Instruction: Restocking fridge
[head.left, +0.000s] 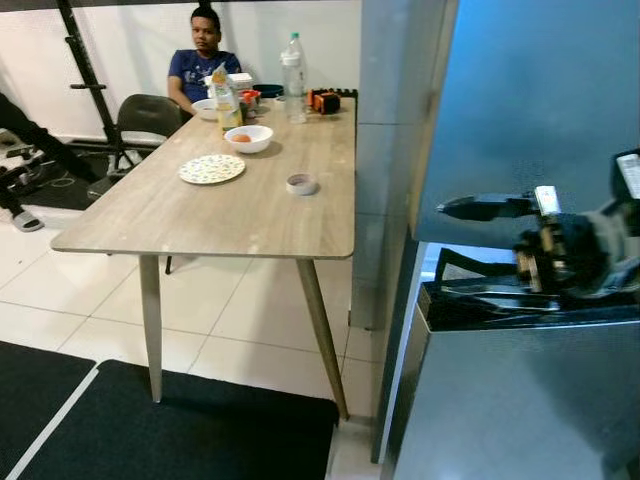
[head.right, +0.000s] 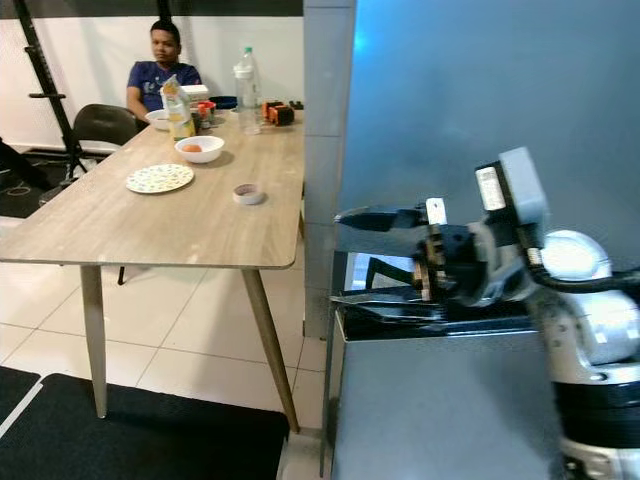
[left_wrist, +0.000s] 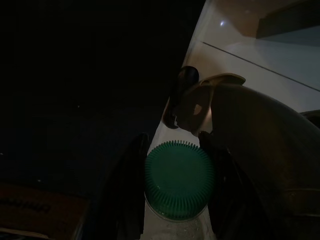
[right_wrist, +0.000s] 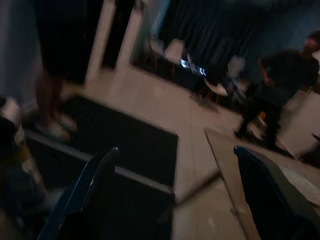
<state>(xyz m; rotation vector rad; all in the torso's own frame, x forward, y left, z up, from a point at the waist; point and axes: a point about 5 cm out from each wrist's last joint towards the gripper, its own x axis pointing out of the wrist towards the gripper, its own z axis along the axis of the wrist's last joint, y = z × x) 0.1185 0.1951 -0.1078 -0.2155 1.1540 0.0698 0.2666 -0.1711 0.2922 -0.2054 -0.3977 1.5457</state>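
Fridge (head.right: 470, 100) door edge sits right in front of the right gripper (head.right: 365, 255), by the seam between the upper and lower doors. Right fingers are spread wide, nothing between them: upper finger (head.right: 385, 217) and lower finger (head.right: 390, 300) both point toward the robot's left, roughly level, stacked one above the other. Lower finger lies just at the top edge of the lower door (head.right: 440, 410); can't tell if it touches. Upper door is blue-grey, tall and upright.

Left gripper (left_wrist: 172, 187) is clenched on a bottle (left_wrist: 175, 225), one finger (left_wrist: 131, 185) on each side of the neck. Bottle's green ribbed cap (left_wrist: 179, 185) faces the wrist camera, so its long axis runs along the fingers. The left wrist view is very dark; pale floor tile beyond the cap.

Further out to the left, a wooden table (head.left: 190, 215) stands near the fridge. On it: patterned plate (head.left: 211, 169), white bowl (head.left: 248, 138) with something orange in it, a small roll of tape, a clear water bottle (head.left: 292, 66) standing upright, a juice carton (head.left: 226, 98), more small items at the far end. A person (head.left: 200, 60) sits at the far end next to a dark chair (head.left: 145, 120). Black mat (head.left: 170, 425) on white tile under the near table legs.
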